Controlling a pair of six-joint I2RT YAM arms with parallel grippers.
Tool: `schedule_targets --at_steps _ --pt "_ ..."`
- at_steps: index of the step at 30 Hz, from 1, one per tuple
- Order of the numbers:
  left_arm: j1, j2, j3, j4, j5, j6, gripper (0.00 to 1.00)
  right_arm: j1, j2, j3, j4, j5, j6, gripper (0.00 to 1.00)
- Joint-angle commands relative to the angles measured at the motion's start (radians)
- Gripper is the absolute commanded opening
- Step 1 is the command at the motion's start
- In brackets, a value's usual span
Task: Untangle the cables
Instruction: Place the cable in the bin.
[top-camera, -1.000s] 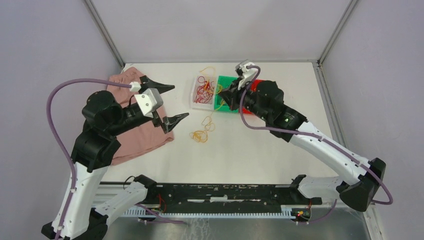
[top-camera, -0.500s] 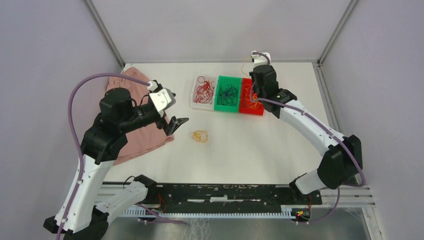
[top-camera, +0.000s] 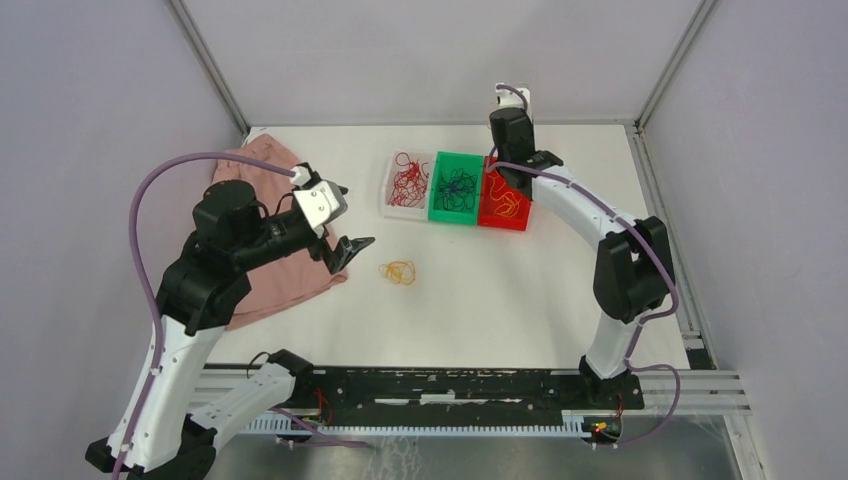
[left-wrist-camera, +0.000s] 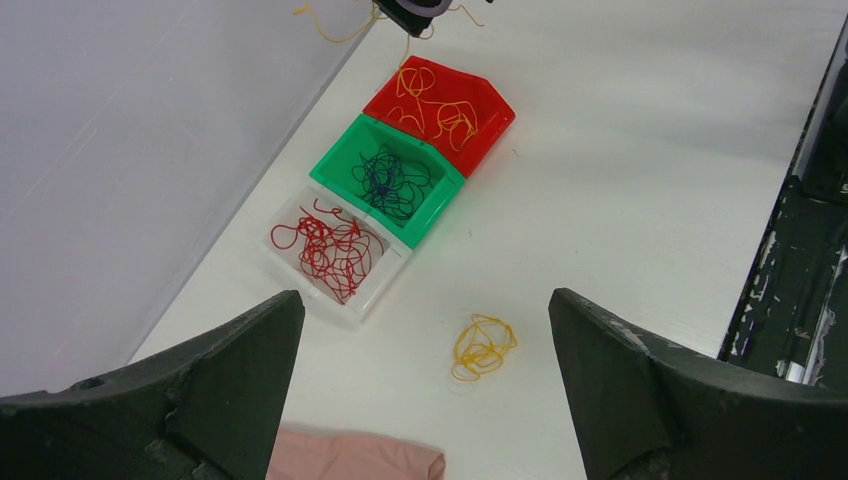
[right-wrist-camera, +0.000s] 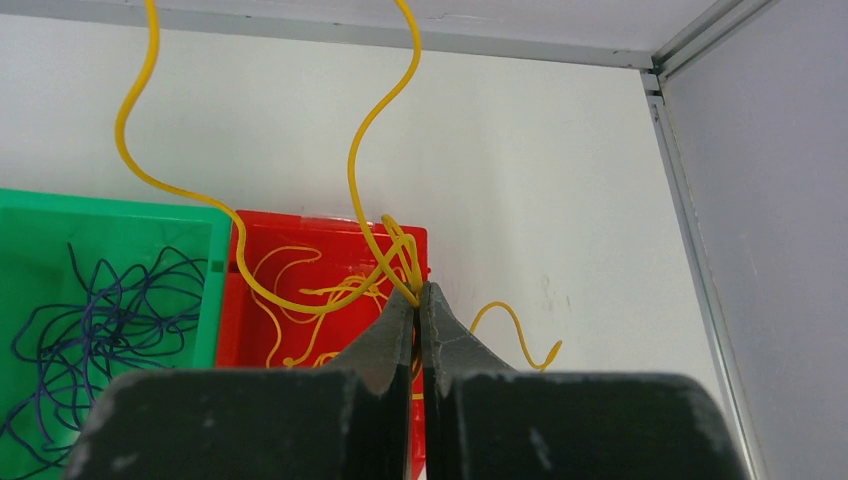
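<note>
Yellow strands (right-wrist-camera: 352, 165) are pinched in my right claw (right-wrist-camera: 420, 295), whose tips are pressed together on them, and that is where the change lies. A second ago this arm was stretched across the green bin (top-camera: 452, 217) with long yellow loops trailing down to the surface (top-camera: 520, 290). Now it has swung to the far side of the red bin (top-camera: 504, 222), and those loops have come up with it. The bin sits right below the claw tips with other yellow wires already lying in it. The held strands rise above the claw, and one end curls out just to its right, past the bin's wall. The yellow clump (left-wrist-camera: 483, 345) left on the surface is smaller than before. It lies ahead of my left claw (left-wrist-camera: 422, 297), nearer its right finger and well short of the bins. That claw has settled fully spread and grips nothing, with the pink cloth (left-wrist-camera: 350, 455) just beneath it. Beyond it, the red wires (left-wrist-camera: 335, 250) lie in the clear bin (top-camera: 405, 213) and the dark blue wires (left-wrist-camera: 392, 185) in the green one. I read this as one yellow length pulled free of its tangle and ready to drop, with sorting nearly done. My worry is that the stray end drapes outside the rim.
</note>
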Motion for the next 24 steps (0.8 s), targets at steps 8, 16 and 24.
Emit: schedule_targets --at_steps 8,16,24 --pt "0.002 -0.016 0.001 0.023 -0.016 0.044 0.99 0.002 0.069 0.163 -0.065 -0.04 0.238 0.0" --pt "0.003 -0.035 -0.005 0.019 -0.028 0.054 0.99 -0.002 0.161 0.234 -0.143 0.035 0.376 0.0" --pt "0.002 -0.043 -0.008 0.015 -0.031 0.062 0.99 -0.058 0.178 0.202 -0.216 -0.014 0.699 0.0"
